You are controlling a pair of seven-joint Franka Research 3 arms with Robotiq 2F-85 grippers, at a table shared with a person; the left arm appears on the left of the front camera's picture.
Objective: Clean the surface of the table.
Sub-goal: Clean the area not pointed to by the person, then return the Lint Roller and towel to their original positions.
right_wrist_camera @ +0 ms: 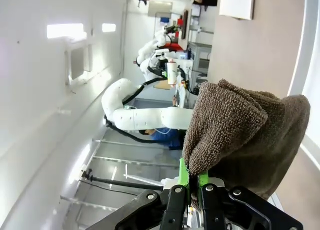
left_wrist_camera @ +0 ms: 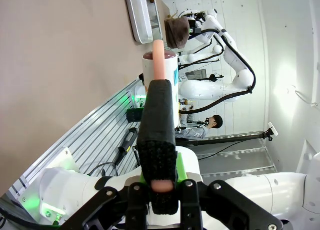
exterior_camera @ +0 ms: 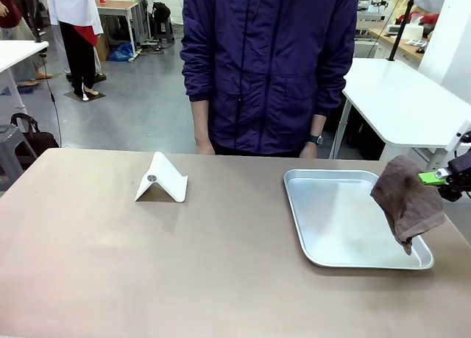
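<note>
The brownish-tan table (exterior_camera: 147,264) spreads across the front view. At its right edge my right gripper (exterior_camera: 436,178) is shut on a brown terry cloth (exterior_camera: 408,202), which hangs over the right rim of a silver tray (exterior_camera: 338,213). In the right wrist view the cloth (right_wrist_camera: 245,130) bulges above the shut gripper (right_wrist_camera: 194,182). My left gripper (left_wrist_camera: 160,177) is shut on a black foam-sleeved, peach-coloured rod (left_wrist_camera: 157,120), held off the near side of the table (left_wrist_camera: 60,64). The left wrist view also shows the tray (left_wrist_camera: 140,14) and the cloth (left_wrist_camera: 176,29) far off.
A white folded stand (exterior_camera: 160,180) sits on the table's far left part. A person in a dark blue jacket (exterior_camera: 268,65) stands at the far edge, hands (exterior_camera: 204,145) down. A white table (exterior_camera: 405,102) stands behind on the right. A white cylinder (left_wrist_camera: 161,72) shows behind the rod's tip.
</note>
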